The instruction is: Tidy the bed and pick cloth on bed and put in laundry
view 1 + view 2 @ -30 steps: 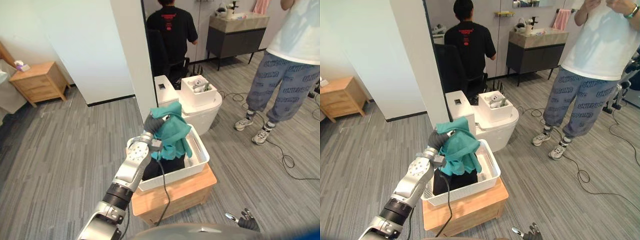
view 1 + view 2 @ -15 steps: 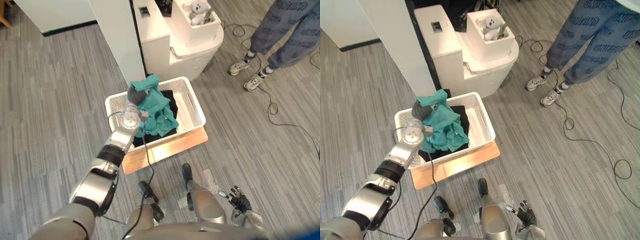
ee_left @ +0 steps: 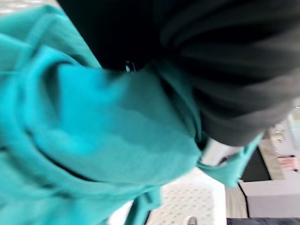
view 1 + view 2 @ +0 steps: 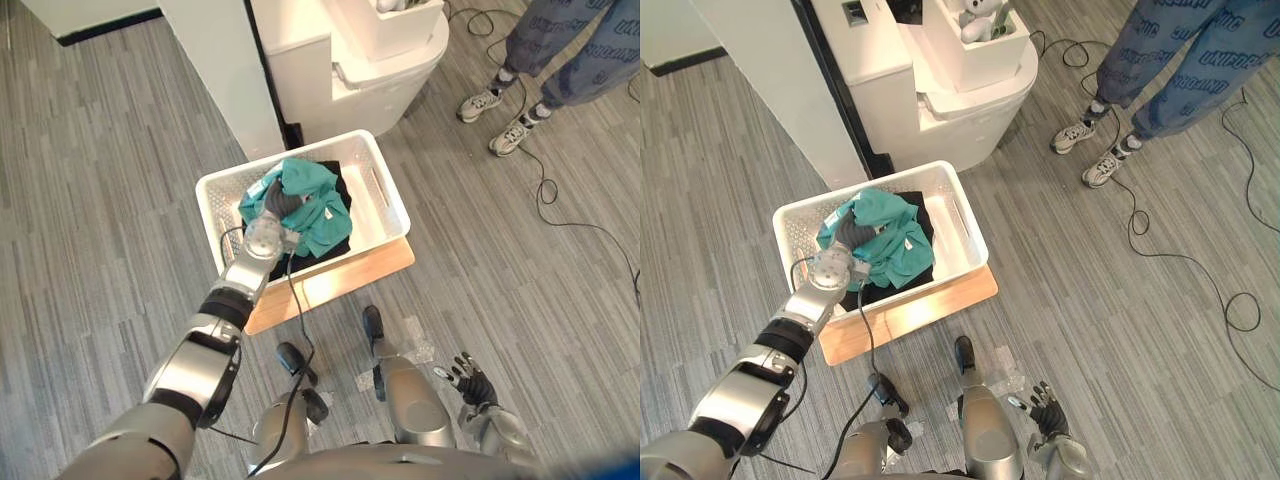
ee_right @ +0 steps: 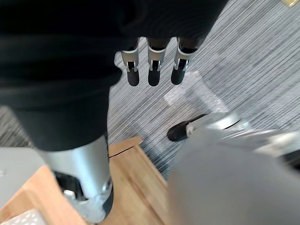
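Inside white plastic laundry basket [image 4: 392,200], crumpled teal cloth [image 4: 315,205] now sits lower, atop black clothes [image 4: 338,243], long axis across basket; left hand [image 4: 275,200] buried in it, grip unreadable; right hand [image 4: 470,378] spread.

Silver-grey left arm [image 4: 196,364], dark-tipped right hand [image 5: 155,63]
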Tool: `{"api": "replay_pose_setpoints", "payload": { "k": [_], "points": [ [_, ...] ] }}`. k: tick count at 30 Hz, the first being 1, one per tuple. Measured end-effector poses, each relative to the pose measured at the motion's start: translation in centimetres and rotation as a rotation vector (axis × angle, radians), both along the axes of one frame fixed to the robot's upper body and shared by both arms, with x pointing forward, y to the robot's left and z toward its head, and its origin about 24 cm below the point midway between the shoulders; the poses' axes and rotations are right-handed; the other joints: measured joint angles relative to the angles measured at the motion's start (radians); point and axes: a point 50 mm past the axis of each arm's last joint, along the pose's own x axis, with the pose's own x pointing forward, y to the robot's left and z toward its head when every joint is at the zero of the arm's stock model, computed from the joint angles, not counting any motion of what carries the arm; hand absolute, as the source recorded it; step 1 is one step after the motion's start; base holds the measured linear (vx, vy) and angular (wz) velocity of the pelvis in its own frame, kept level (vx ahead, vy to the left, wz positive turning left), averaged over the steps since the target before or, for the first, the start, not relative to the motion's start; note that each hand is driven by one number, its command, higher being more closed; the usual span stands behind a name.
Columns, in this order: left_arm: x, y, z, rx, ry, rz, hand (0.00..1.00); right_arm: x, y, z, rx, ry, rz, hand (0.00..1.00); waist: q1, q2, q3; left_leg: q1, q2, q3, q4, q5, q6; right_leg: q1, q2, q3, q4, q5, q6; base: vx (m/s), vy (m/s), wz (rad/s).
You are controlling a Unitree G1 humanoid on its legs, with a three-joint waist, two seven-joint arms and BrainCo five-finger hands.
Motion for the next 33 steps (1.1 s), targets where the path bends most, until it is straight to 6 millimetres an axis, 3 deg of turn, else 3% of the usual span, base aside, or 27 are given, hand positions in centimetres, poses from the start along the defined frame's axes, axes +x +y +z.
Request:
{"api": "replay_pose_setpoints", "payload": {
  "k": [9, 13, 17, 22, 28, 33],
  "points": [
    [-1.7, 2.3, -1.9, -0.032, 0.038, 0.081, 0.0, -0.7, -0.2, -0.4, -0.012, 0.037, -0.009, 0.0, 0.002, 0.038, -0.008, 0.059, -0.003, -0.074, -0.002, -0.001, -0.003, 0.101, -0.008, -0.082, 0.001, -0.037, -0.003, 0.02, -0.012, 0.27],
    [-2.6, 2.0, -1.0, -0.09, -0.006, 0.008, 0.0, -2.9, -0.9, -1.1, -0.03, 0.113, -0.026, 0.0, 0.006, 0.065, -0.042, 0.094, -0.004, -0.115, -0.004, -0.007, -0.01, 0.16, -0.013, -0.126, 0.002, -0.06, -0.002, 0.04, -0.005, 0.32],
    [-4.4, 2.2, -2.7, -0.193, 0.065, -0.024, 0.0, -4.7, -1.1, -1.7, -0.043, 0.182, -0.01, 0.0, 0.02, 0.085, -0.093, 0.147, -0.002, -0.133, -0.005, -0.022, -0.018, 0.223, -0.014, -0.145, 0.0, -0.082, -0.001, 0.06, 0.001, 0.14],
    [-6.8, 2.6, -4.8, -0.255, 0.166, -0.03, 0.0, -5.9, -1.1, -2.0, -0.053, 0.235, 0.005, 0.0, 0.028, 0.083, -0.128, 0.185, -0.001, -0.155, -0.005, -0.029, -0.022, 0.273, -0.015, -0.168, -0.003, -0.097, 0.0, 0.03, -0.003, 0.14],
    [-10.0, 5.2, -7.0, -0.294, 0.242, 0.077, 0.0, -7.7, -1.3, -2.5, -0.046, 0.294, 0.001, 0.0, 0.058, 0.075, -0.173, 0.209, -0.002, -0.169, -0.005, -0.035, -0.024, 0.312, -0.015, -0.185, -0.017, -0.1, 0.0, 0.01, 0.0, 0.08],
    [-14.7, 7.9, -10.1, -0.348, 0.344, 0.255, 0.0, -8.3, -1.2, -2.6, -0.03, 0.312, -0.004, 0.0, 0.069, 0.069, -0.201, 0.222, -0.004, -0.19, -0.006, -0.04, -0.023, 0.333, -0.017, -0.198, -0.03, -0.104, 0.003, 0.0, 0.0, 0.08]
  ]
}}
